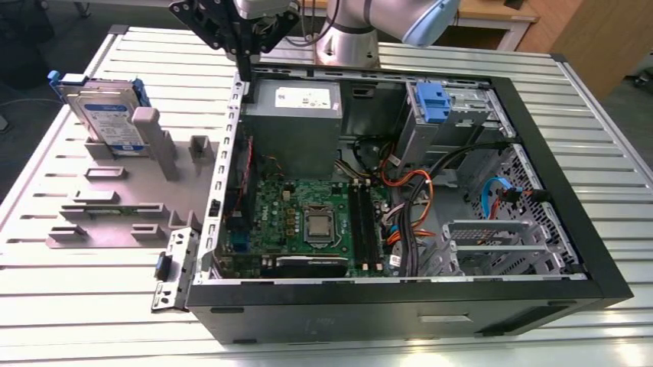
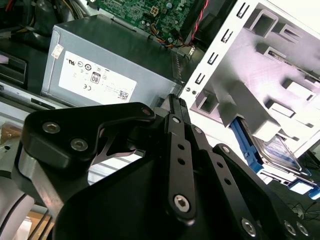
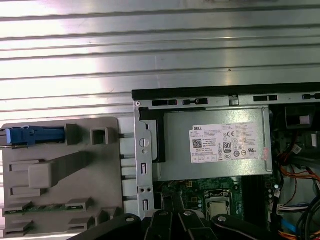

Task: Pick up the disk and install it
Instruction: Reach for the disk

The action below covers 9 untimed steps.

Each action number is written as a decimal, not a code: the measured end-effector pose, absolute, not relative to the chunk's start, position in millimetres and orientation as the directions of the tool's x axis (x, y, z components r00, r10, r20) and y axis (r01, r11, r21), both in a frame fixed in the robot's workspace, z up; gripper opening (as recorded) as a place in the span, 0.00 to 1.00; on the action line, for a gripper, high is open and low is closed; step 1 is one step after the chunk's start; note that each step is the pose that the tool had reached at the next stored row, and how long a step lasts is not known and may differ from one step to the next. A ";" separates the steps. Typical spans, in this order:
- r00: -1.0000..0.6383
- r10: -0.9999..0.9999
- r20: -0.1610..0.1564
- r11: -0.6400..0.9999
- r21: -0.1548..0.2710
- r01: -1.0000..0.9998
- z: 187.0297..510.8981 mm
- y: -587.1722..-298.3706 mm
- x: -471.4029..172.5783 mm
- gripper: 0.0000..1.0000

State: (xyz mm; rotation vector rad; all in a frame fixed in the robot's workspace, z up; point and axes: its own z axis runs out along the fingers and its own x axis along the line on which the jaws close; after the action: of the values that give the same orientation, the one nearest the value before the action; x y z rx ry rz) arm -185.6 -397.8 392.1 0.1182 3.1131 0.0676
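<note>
The disk (image 1: 105,115), a silver drive with a blue-and-white label in a blue carrier, stands on edge in a slot of the grey fixture plate (image 1: 112,222) at the exterior view's far left. Its blue carrier edge (image 3: 32,135) shows in the first wrist view, and the disk (image 2: 280,152) also appears in the second wrist view behind the plate's posts. My gripper (image 1: 245,73) hangs over the rear left wall of the open computer case (image 1: 408,290), to the right of the disk and apart from it. Its black fingers (image 2: 175,107) are shut together with nothing between them.
A grey power supply box (image 1: 296,103) with a white sticker sits in the case just beside the gripper. A blue latch piece (image 1: 432,103) sits at the drive bay at the rear right. The motherboard (image 1: 306,222), cables (image 1: 408,191) and a metal cage (image 1: 490,245) occupy the case. Everything rests on a ribbed metal table (image 1: 82,306).
</note>
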 end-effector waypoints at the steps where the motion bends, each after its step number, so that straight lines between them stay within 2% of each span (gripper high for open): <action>1: -0.997 0.076 -0.024 0.996 0.044 0.075 392.2 -397.8 -186.3 0.11; 9: -0.997 0.076 -0.024 0.996 0.044 0.075 392.1 -397.8 -196.9 0.11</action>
State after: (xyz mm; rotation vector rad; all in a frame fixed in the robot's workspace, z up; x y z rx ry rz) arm -196.9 -397.8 392.1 0.1180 3.1130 0.0678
